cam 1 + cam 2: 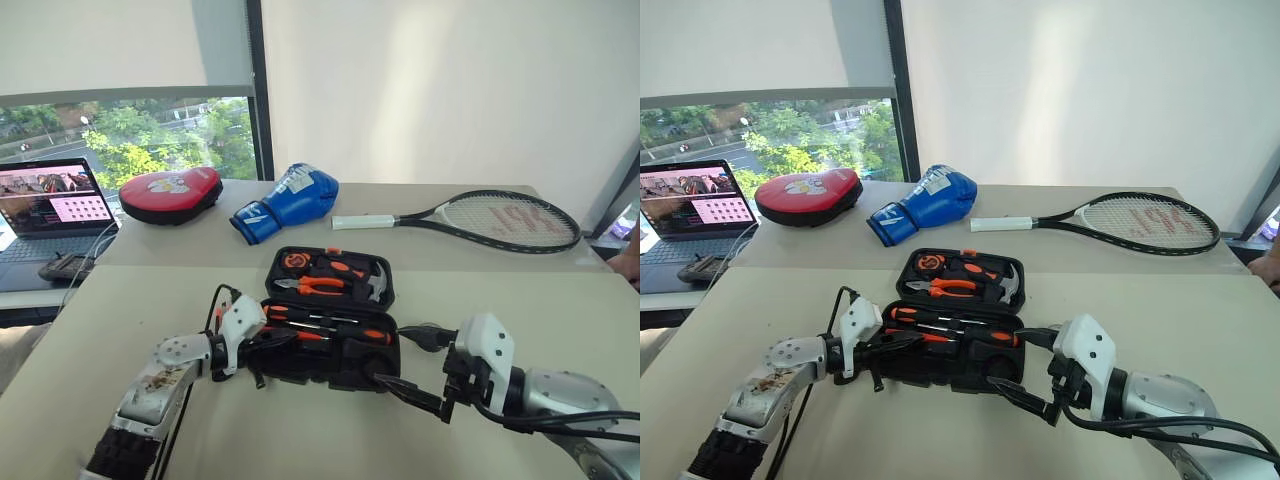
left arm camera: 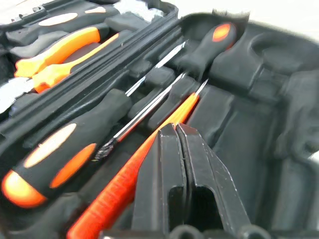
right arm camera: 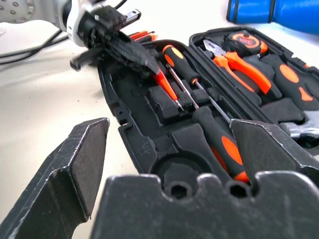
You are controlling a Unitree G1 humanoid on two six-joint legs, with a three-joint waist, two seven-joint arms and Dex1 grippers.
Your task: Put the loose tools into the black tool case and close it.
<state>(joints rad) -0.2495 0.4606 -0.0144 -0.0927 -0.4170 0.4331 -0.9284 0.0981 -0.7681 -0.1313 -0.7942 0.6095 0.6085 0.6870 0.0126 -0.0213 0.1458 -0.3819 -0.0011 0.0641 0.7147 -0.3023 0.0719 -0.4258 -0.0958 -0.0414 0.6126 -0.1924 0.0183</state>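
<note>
My left gripper [image 2: 180, 130], fingers pressed together and empty, sits over the left rim of the open black tool case [image 1: 385, 352] beside the slim orange tester screwdriver [image 2: 130, 181]. Bare tabletop [image 1: 140, 300] flanks that moulded plastic shell. My right gripper [image 1: 407, 362] stands spread wide at its right edge.

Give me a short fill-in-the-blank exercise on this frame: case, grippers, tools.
1. The black tool case lies ____ on the table.
2. The left gripper, over the slim orange tester screwdriver, is ____.
3. The right gripper is ____.
Missing: open; shut; open
</note>
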